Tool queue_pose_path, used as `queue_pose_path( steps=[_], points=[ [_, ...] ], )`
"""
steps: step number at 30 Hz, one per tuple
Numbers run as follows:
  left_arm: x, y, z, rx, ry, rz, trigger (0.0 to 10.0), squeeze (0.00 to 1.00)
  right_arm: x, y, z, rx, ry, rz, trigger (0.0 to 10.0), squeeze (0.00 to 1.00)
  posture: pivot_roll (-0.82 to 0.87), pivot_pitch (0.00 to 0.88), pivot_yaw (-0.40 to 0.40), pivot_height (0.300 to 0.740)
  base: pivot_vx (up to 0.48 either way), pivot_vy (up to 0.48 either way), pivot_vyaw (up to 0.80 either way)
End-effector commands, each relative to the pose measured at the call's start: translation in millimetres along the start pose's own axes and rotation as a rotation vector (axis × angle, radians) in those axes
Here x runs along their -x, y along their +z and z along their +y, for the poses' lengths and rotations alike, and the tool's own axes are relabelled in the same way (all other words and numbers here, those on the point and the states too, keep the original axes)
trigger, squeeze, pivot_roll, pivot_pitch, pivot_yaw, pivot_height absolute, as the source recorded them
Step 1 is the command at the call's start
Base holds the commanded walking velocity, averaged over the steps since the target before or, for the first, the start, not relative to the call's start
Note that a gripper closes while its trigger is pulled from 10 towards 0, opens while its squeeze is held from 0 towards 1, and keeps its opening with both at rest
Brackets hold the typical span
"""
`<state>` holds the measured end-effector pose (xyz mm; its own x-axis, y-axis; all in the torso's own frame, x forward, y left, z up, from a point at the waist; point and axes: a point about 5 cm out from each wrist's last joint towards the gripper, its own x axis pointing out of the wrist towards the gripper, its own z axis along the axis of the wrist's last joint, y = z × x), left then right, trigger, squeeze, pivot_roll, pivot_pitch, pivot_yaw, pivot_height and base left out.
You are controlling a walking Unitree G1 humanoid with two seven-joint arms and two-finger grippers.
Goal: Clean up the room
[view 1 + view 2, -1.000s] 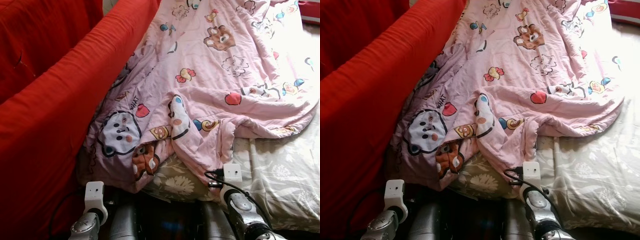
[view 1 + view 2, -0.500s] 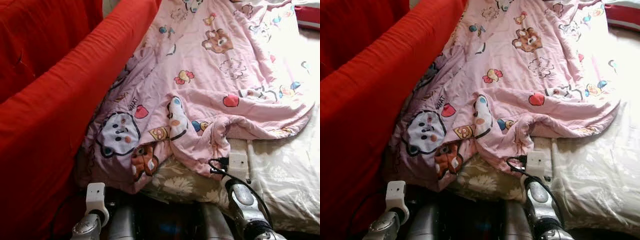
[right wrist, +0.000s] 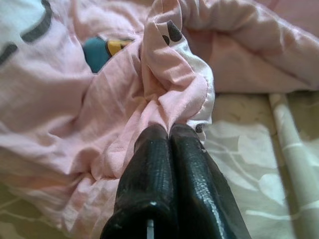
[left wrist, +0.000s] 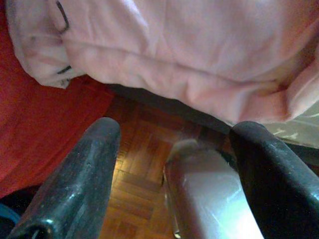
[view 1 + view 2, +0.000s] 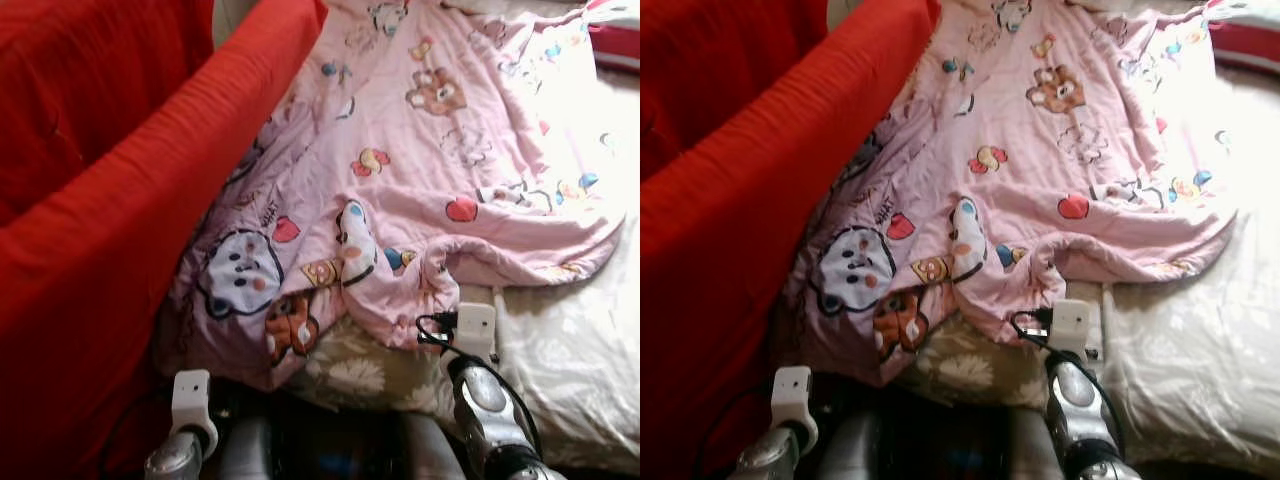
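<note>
Right gripper (image 3: 167,130): fingers pinched together on a fold of the pink cartoon quilt (image 5: 420,150), positioned to drag its edge.
Quilt: lies rumpled across the floral bedsheet (image 5: 570,370), beside the red sofa (image 5: 110,230).
Left gripper (image 4: 174,149): fingers spread, empty, high over the wooden floor (image 4: 139,164).

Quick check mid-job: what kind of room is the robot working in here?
Most likely a bedroom. A pink cartoon-print quilt lies rumpled over a floral bedsheet, with red fabric draped along the robot's left side and wood parquet floor below. The right gripper is shut on the quilt's edge.
</note>
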<state>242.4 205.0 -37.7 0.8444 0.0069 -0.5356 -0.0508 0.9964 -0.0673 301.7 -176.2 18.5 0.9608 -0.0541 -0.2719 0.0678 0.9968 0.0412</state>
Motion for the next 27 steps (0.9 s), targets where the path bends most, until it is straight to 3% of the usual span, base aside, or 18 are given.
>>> queue_pose_path(
  steps=[1, 11, 19, 27],
  points=[
    [6.2, -15.3, 6.4, -0.007, 0.019, 0.065, 10.0, 0.0, 3.3, -5.6, 0.8, -0.017, -0.003, 0.008, 10.0, 0.0, -0.01, 0.178, 0.04, 0.693, 0.0, 0.0, 0.0],
    [5.9, -15.0, 5.5, -0.01, 0.015, 0.066, 10.0, 0.0, 2.9, -3.4, 0.6, -0.026, -0.005, -0.008, 10.0, 0.0, -0.01, 0.172, 0.038, 0.74, 0.0, 0.0, 0.0],
    [5.2, -14.1, 2.9, -0.022, 0.004, 0.062, 10.0, 0.0, 2.8, -3.8, -0.2, -0.038, -0.01, -0.004, 10.0, 0.0, -0.01, 0.175, 0.037, 0.74, 0.0, 0.0, 0.0],
    [4.0, -10.6, 2.4, -0.026, -0.001, 0.045, 10.0, 0.0, 3.1, -4.4, -0.1, -0.037, -0.007, -0.002, 10.0, 0.0, -0.01, 0.18, 0.035, 0.74, 0.0, -0.445, 0.0]
  ],
)
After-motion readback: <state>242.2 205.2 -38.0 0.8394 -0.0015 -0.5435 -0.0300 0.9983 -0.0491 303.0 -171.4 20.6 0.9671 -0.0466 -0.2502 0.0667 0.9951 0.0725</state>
